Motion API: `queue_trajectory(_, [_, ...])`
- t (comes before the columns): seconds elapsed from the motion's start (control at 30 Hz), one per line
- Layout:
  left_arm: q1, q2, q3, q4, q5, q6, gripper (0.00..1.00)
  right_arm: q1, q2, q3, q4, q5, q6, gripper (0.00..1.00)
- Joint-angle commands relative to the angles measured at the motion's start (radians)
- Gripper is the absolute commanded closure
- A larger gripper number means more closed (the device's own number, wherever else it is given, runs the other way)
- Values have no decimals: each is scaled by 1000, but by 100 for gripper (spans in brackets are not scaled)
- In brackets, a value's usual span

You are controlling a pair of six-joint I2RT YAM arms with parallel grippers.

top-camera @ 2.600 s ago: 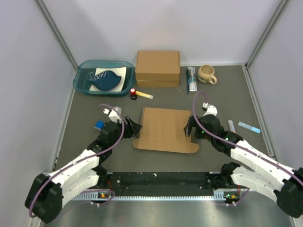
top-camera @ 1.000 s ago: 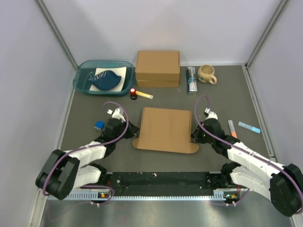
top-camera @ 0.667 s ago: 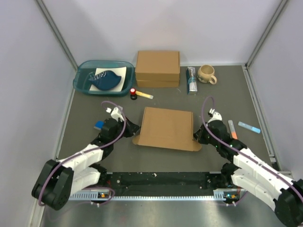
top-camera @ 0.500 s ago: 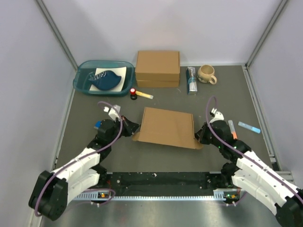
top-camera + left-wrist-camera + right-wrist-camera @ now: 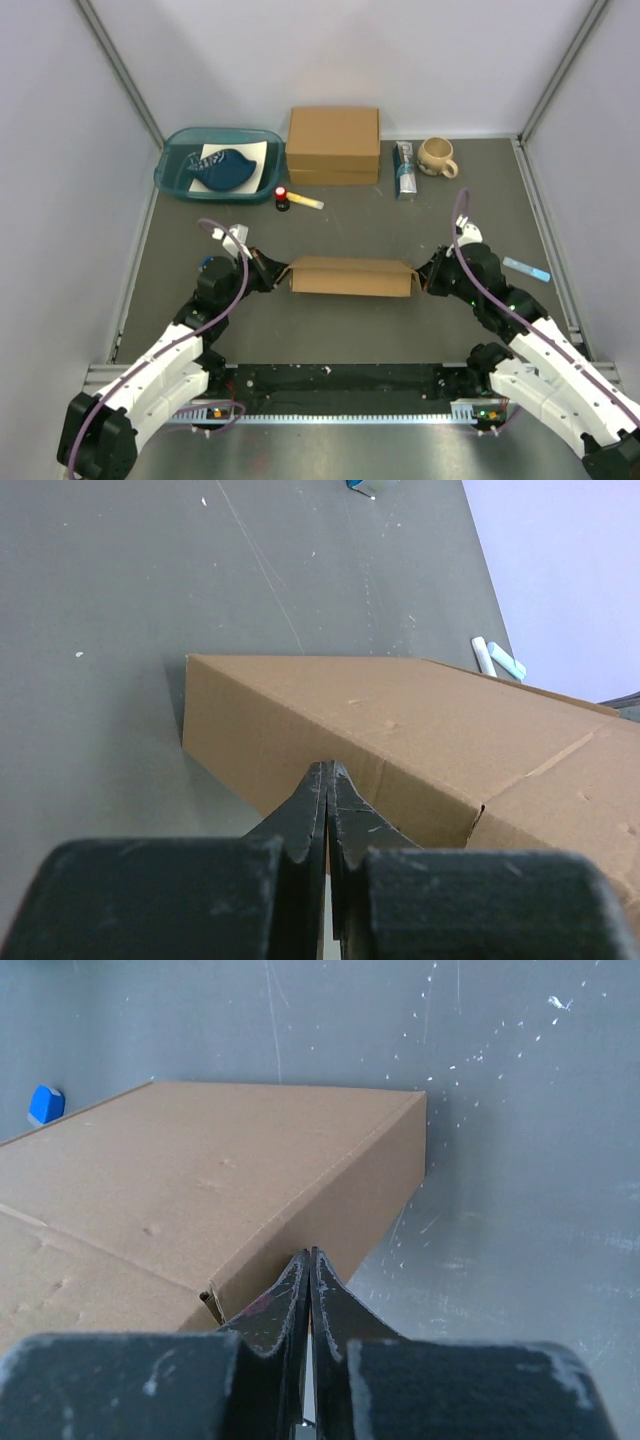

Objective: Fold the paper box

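The paper box (image 5: 352,277), smooth brown cardboard, shallow and rectangular, sits mid-table on the matte grey, white-flecked table (image 5: 350,215) between pale walls (image 5: 330,50). The left gripper (image 5: 278,275) at its 9 o'clock end and the right gripper (image 5: 425,279) at 3 o'clock both have their fingers pressed together.

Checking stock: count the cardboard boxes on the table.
2. The paper box is mid-table between the left gripper and right gripper; the thicker box sits at the far edge, beside the tub. None looks hidden.
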State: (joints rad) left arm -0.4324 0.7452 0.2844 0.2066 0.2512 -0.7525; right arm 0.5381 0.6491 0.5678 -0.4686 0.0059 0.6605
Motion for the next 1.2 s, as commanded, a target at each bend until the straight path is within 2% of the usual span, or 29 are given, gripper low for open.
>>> queue_trajectory(0.0, [-12, -12, 51, 14, 85, -11, 100, -3, 23, 78, 45, -66, 36, 100])
queue_trajectory(0.17, [-12, 26, 87, 5, 65, -21, 100, -4, 83, 104, 38, -50, 57, 100])
queue_trajectory(0.43, [-12, 94, 232, -76, 77, -16, 100, -3, 199, 221, -1, -35, 70, 100])
queue_trajectory(0.67, [-12, 134, 309, -113, 85, -2, 100, -3, 239, 264, -7, -18, 53, 100])
queue_trajectory(0.9, [-12, 141, 240, -116, 76, 2, 100, -29, 294, 271, -18, -21, 28, 100])
queue_trajectory(1.17, [-12, 155, 197, -128, -12, 21, 99, -79, 365, 290, -27, -27, -16, 98])
